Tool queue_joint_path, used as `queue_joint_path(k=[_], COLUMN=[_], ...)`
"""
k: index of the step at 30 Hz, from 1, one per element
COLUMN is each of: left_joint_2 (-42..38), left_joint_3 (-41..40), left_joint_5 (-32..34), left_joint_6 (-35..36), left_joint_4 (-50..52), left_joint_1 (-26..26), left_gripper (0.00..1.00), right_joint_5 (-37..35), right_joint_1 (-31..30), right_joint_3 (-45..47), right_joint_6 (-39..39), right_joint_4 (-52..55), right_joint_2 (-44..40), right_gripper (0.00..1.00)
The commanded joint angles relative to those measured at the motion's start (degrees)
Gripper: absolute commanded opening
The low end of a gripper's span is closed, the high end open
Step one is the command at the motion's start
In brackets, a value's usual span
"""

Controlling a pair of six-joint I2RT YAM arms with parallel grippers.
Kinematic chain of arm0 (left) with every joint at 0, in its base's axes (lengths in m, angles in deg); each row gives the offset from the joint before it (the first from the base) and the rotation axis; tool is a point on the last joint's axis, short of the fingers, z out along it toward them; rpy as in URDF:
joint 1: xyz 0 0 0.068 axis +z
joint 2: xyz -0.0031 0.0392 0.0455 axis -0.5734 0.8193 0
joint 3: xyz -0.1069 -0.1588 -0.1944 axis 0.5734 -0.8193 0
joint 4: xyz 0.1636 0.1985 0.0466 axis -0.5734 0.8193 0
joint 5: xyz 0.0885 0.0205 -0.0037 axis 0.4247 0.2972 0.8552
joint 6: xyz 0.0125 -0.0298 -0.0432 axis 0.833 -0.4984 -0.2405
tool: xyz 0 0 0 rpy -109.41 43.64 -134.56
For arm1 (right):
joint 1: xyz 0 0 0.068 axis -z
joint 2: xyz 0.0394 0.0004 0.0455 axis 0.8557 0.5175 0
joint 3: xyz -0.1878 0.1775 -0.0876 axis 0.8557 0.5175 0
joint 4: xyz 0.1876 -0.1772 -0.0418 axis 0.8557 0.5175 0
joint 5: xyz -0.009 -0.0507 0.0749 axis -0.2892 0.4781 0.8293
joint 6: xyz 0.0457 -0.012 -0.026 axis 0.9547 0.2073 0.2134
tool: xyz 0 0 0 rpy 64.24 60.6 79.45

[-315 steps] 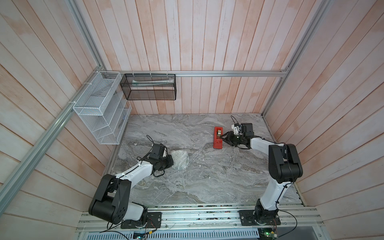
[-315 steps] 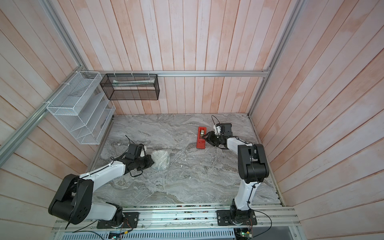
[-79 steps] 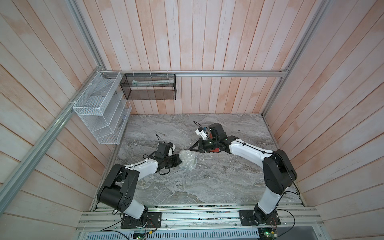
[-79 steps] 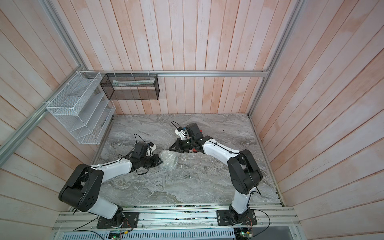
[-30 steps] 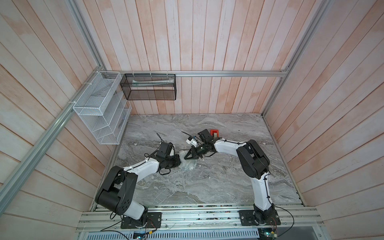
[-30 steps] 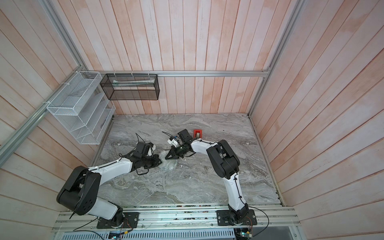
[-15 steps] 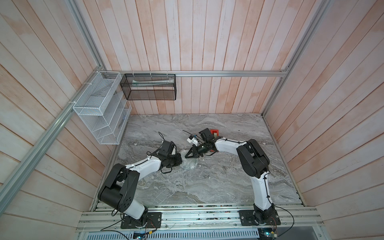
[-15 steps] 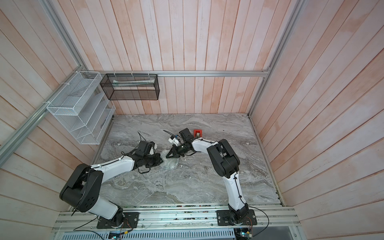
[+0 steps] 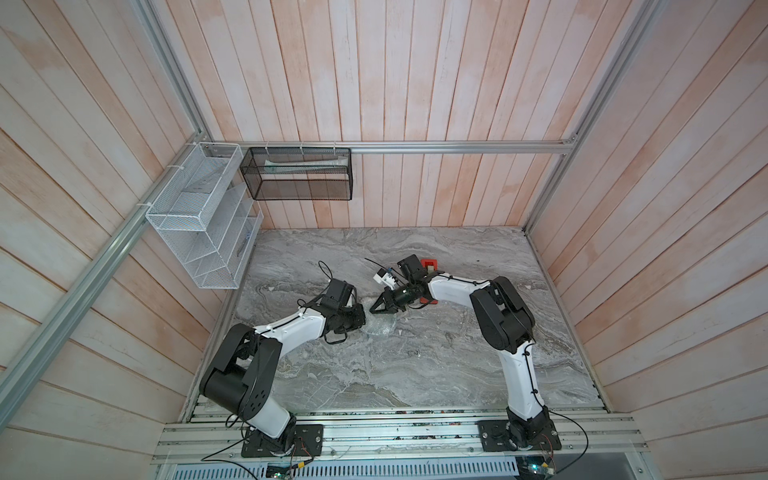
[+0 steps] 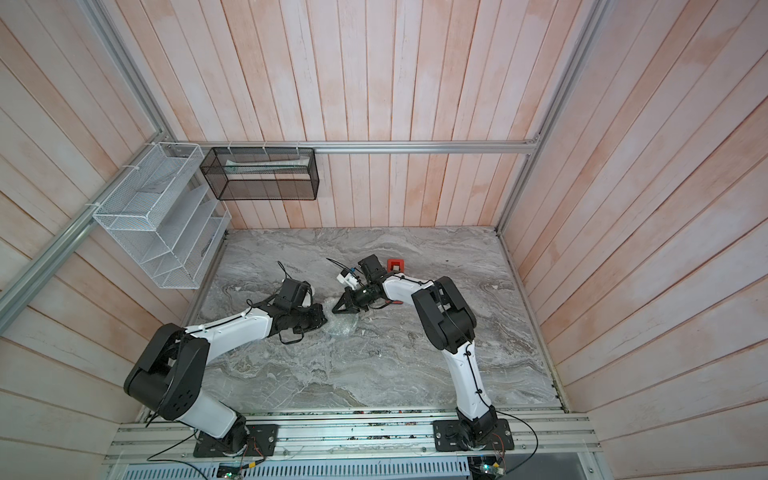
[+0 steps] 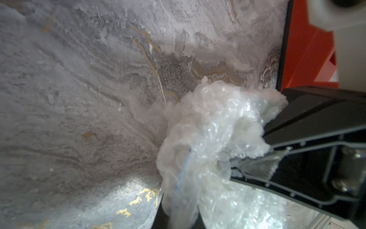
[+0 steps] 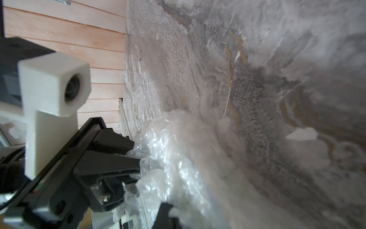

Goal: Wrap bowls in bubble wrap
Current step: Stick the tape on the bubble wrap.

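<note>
bunched bubble wrap (image 12: 174, 158) pinched by left end effector (image 12: 136, 157), over marble table (image 12: 277, 79)

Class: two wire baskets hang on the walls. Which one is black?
The black basket on the back wall, one long box. The white basket on the side wall has several tiered compartments.

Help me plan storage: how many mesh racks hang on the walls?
2. A white tiered mesh rack hangs on the left wall; a black mesh basket hangs beside it on the back wall. Nothing suggests that another is hidden.
</note>
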State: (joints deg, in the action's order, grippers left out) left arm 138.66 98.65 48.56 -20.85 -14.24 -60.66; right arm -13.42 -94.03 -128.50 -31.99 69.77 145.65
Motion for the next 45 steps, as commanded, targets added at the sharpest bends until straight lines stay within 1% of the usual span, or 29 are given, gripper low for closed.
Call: queue_joint_path(k=[1,3,7,16,21,27,31,35,38,40,42,45], left_joint_2=[2.37,2.58,2.21,-1.04,-3.87,-4.42,-5.8,-8.53,-9.9,-10.12,-10.12,-9.59], left_joint_3=[0.77,1.59,2.98,3.57,3.14,2.73,2.42,1.34,0.95,1.02,1.3,1.44], left_joint_5=[4.07,4.74,6.02,8.32,10.09,10.61,11.34,12.72,14.58,14.28,13.26,10.24], left_joint_6=[1.0,0.87,0.56,0.13,-0.5,-0.49,-0.11,-0.23,-0.19,0.39,1.39,3.84], left_joint_4=[4.9,5.53,6.61,6.67,5.84,5.58,4.19,1.31,-0.17,-1.39,-2.58,-4.11], left_joint_1=[-0.54,-0.13,1.0,2.82,3.19,3.52,3.53,3.6,3.82,3.79,3.79,3.53], left_gripper=[0.1,0.15,0.22,0.27,0.37,0.37,0.39,0.46,0.52,0.56,0.57,0.59], right_joint_5=[-4.94,-4.94,-4.75,-5.43,-5.86,-5.8,-6.01,-5.92,-5.83,-5.75,-5.72,-5.77], right_joint_1=[0.26,0.37,0.48,0.48,0.53,0.36,0.3,0.06,0.04,0.03,0.0,-0.01], right_joint_3=[-1.74,-2.11,-2.6,-2.33,-2.66,-3.89,-4.27,-4.76,-5.48,-5.91,-6.28,-6.88], right_joint_6=[-3.02,-3.33,-3.46,-3.47,-3.31,-2.79,-2.58,-2.2,-1.75,-1.44,-1.2,-1.02], right_joint_4=[2.39,2.5,2.49,1.94,1.76,1.42,1.24,0.82,0.54,0.33,0.22,0.22], right_joint_2=[2.94,3.18,3.65,3.25,2.96,3.26,3.44,3.8,4.22,4.33,4.58,4.81], right_gripper=[0.0,0.0,0.0,0.0,0.0,0.0,0.0,0.0,0.0,0.0,0.0,0.0])
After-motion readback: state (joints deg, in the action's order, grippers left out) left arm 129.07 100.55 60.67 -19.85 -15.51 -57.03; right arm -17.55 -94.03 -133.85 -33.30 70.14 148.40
